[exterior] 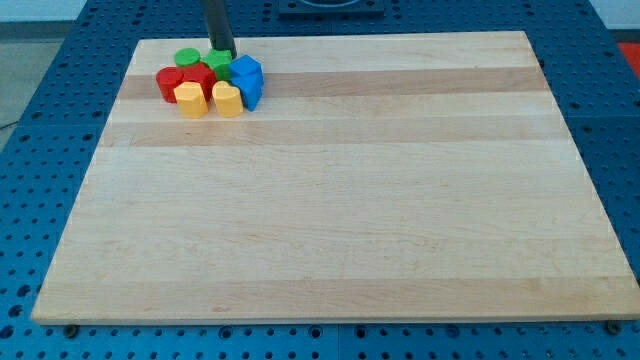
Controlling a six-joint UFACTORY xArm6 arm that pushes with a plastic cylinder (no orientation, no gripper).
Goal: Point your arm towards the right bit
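A tight cluster of blocks sits at the view's top left of the wooden board [340, 200]. It holds a green round block [186, 58], a green block [217, 65], a red block [170, 82], another red block [200, 77], a yellow hexagonal block [190, 100], a yellow block [227, 100], and two blue blocks [246, 71] [251, 93]. My tip [224, 53] comes down at the cluster's top edge, touching or just above the green block, left of the upper blue block.
The board lies on a blue perforated table [40, 150] that surrounds it on all sides. The dark rod [216, 22] rises out of the view's top.
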